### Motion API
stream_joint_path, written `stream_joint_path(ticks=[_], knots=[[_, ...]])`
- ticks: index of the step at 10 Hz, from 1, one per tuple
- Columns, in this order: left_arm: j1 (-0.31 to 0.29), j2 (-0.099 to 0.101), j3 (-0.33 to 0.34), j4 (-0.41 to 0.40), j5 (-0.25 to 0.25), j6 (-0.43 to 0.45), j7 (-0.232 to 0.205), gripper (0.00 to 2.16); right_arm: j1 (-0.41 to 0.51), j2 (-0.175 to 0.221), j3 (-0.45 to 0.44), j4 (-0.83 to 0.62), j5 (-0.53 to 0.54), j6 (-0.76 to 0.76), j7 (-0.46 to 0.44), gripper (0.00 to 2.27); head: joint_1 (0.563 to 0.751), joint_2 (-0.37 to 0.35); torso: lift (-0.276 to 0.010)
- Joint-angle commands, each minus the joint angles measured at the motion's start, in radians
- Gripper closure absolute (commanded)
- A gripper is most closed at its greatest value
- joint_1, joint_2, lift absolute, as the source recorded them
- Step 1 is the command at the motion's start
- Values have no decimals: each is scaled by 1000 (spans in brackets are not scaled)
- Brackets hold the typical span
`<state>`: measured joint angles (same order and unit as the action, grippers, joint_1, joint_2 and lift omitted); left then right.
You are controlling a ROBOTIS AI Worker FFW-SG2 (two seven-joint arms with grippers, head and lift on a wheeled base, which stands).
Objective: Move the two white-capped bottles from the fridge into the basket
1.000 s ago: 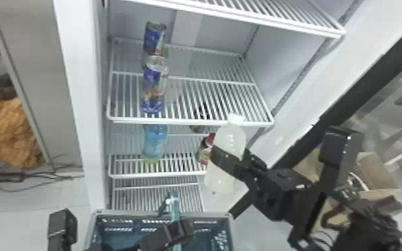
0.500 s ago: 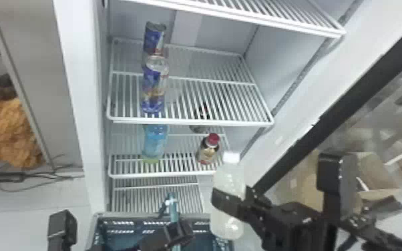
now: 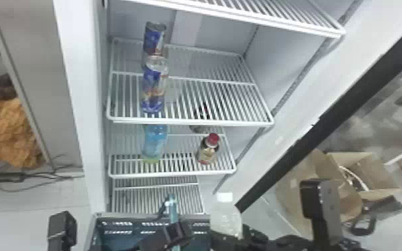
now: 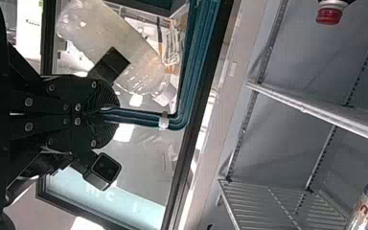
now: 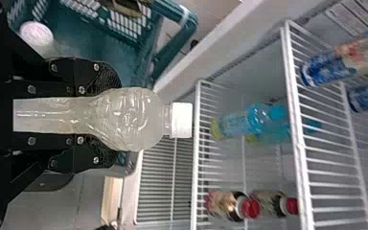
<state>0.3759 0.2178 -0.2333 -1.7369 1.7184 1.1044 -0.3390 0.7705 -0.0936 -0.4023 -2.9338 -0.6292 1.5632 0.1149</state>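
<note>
In the head view my right gripper (image 3: pixel 235 235) holds a translucent white-capped bottle (image 3: pixel 225 217) upright by the basket's (image 3: pixel 152 218) right end. The right wrist view has the right gripper (image 5: pixel 108 117) shut around the bottle's body, its white cap (image 5: pixel 181 120) beyond the fingers. Inside the basket lies another thing with a white cap (image 5: pixel 36 34). My left gripper (image 3: pixel 178 230) is low in front of the fridge, on the basket's raised handle (image 3: pixel 173 205); in the left wrist view the left gripper (image 4: pixel 106 114) is shut on that teal handle.
Blue cans (image 3: pixel 153 86) stand on the upper fridge shelf (image 3: pixel 210 121). Below are a blue bottle (image 3: pixel 154 142) and a red-capped bottle (image 3: pixel 207 150). The fridge door's dark edge (image 3: pixel 293 143) slants along the right, past cardboard boxes (image 3: pixel 364 170).
My right gripper has carried the white-capped bottle down from before the lower shelf to the basket's right end, uncovering the red-capped bottle. The left gripper has kept its place.
</note>
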Motion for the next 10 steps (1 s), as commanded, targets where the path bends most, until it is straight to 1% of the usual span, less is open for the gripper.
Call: stream_joint_path(ticks=[1, 4, 5, 6, 7, 8, 9, 10], knots=[[0, 0, 0, 3, -1, 0, 0, 1184, 0, -2, 7, -5, -23, 9, -1, 980, 695, -350, 0], [0, 0, 2, 3, 1, -2, 0, 1184, -15, -2, 5, -5, -15, 9, -4, 972, 695, -350, 0], [0, 0, 2, 3, -1, -2, 0, 1184, -20, -2, 5, -5, -13, 9, -4, 938, 695, -350, 0], [0, 0, 2, 3, 1, -2, 0, 1184, -22, -3, 5, -5, -17, 9, -4, 759, 695, -350, 0], [0, 0, 2, 3, 1, -2, 0, 1184, -22, -3, 5, -5, -11, 9, -3, 469, 695, -350, 0], [0, 0, 2, 3, 1, -2, 0, 1184, -22, -3, 5, -5, -7, 9, -3, 286, 695, -350, 0], [0, 0, 2, 3, 1, -2, 0, 1184, -24, -3, 5, -5, -3, 9, -3, 165, 695, -350, 0], [0, 0, 2, 3, 1, -2, 0, 1184, -24, -3, 5, -5, 5, 9, -3, 110, 695, -350, 0]])
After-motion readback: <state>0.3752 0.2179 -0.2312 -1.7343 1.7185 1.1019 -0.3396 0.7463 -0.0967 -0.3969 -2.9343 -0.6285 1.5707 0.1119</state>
